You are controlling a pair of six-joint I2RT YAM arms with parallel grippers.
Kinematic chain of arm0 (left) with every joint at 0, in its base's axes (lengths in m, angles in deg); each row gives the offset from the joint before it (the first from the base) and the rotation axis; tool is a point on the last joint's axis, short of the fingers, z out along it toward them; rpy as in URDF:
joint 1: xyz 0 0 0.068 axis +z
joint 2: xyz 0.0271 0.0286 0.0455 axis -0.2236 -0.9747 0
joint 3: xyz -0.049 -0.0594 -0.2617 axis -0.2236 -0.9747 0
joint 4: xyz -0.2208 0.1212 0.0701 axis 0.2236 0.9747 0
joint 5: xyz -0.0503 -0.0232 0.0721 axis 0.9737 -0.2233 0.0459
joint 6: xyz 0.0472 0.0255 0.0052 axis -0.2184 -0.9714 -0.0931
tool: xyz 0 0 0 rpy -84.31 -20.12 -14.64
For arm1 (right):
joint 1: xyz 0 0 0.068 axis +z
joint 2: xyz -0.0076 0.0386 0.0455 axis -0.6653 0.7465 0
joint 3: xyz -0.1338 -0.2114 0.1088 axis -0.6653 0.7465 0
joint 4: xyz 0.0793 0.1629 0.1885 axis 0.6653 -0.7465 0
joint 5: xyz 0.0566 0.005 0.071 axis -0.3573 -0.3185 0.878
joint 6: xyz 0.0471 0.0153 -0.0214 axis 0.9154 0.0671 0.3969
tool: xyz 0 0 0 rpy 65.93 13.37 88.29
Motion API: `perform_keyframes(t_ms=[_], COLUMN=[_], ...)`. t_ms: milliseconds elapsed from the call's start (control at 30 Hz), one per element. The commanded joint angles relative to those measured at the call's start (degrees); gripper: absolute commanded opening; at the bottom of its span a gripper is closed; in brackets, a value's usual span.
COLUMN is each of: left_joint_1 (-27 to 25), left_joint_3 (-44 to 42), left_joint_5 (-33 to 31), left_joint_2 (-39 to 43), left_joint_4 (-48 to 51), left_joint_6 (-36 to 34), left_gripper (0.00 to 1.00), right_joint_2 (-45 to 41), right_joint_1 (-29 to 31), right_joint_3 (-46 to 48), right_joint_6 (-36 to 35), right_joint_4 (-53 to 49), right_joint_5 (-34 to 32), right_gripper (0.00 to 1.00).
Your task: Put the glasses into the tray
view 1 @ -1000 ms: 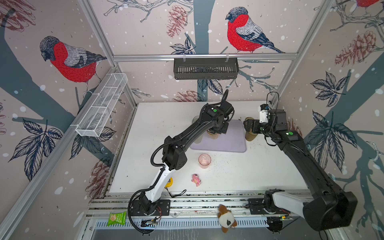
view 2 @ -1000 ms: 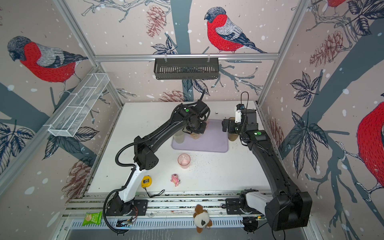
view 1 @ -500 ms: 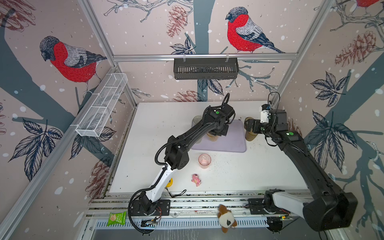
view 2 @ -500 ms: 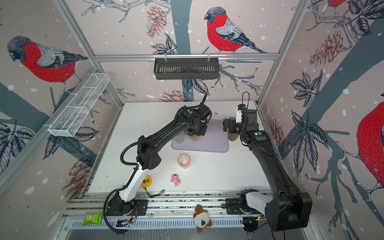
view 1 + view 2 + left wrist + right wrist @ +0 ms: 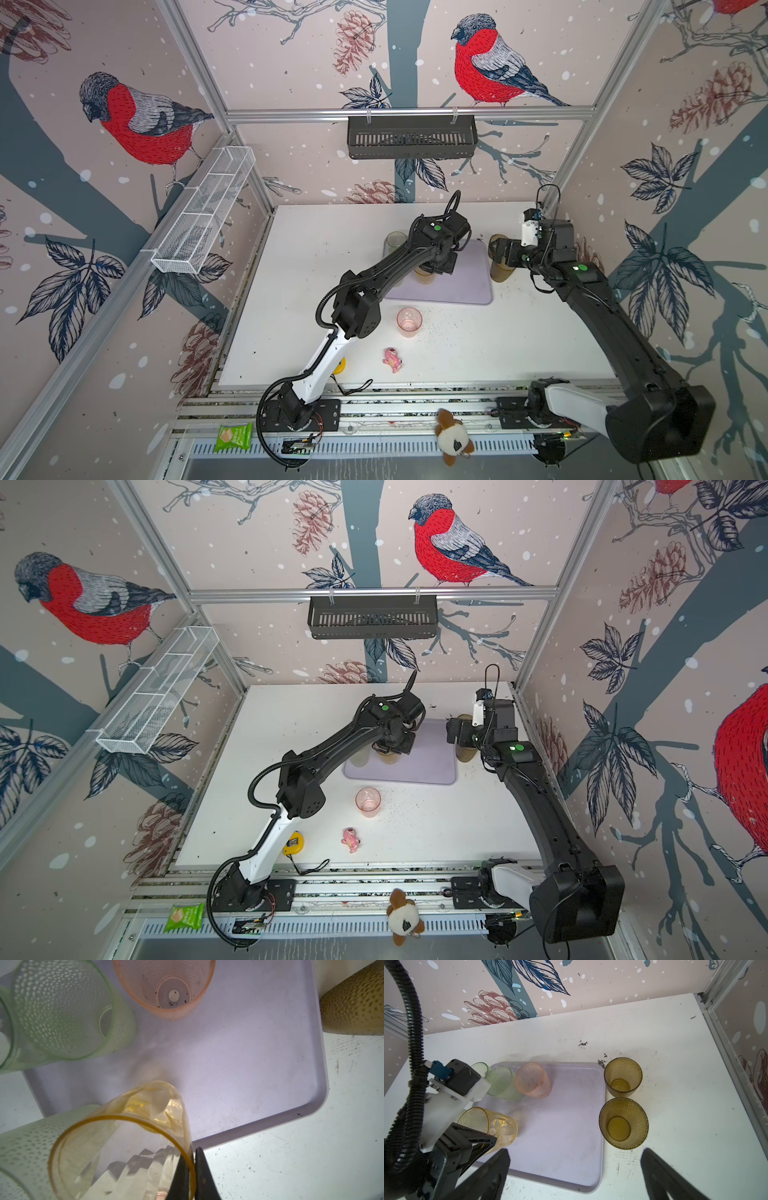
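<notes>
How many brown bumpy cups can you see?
2. One brown cup stands upright on the table just right of the tray; the other brown cup stands directly in front of it, also outside the tray. None seems hidden.

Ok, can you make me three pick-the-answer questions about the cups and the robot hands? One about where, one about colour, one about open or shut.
1. Where do the two brownish dotted glasses stand?
A) on the table beside the tray
B) inside the tray
C) on the floor

2. What does the left hand pinch?
A) a pink glass
B) a green glass
C) the amber-yellow glass

3. How is the right hand?
A) shut on a glass
B) open, gripping nothing
C) shut on the tray's rim

Answers:
1 A: both stand on the white table just past the tray's rim.
2 C: its fingers clamp the rim of the amber-yellow glass.
3 B: its fingers stand wide apart and grip nothing.
</notes>
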State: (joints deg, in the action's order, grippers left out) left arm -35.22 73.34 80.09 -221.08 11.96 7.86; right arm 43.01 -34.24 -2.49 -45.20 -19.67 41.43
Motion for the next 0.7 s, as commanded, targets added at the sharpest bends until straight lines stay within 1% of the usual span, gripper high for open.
perform_keyframes(t_ms=[0,667], left_joint_1=[-0.1,0.5], left_joint_3=[-0.05,-1.57], left_joint_5=[-0.99,-0.99], left_joint_2=[-0.58,-1.68], left_joint_4=[-0.24,-0.85], left_joint_6=[-0.42,-0.64], left_gripper=[0.0,0.0], right_joint_2=[-0.29,0.06], right_joint_1=[-0.08,-0.26], right_joint_3=[-0.01,0.08], right_joint_6=[0.21,0.36], right_joint_4=[0.38,0.63], right_joint_5=[-0.6,-0.76], right_gripper=[0.99,0.99])
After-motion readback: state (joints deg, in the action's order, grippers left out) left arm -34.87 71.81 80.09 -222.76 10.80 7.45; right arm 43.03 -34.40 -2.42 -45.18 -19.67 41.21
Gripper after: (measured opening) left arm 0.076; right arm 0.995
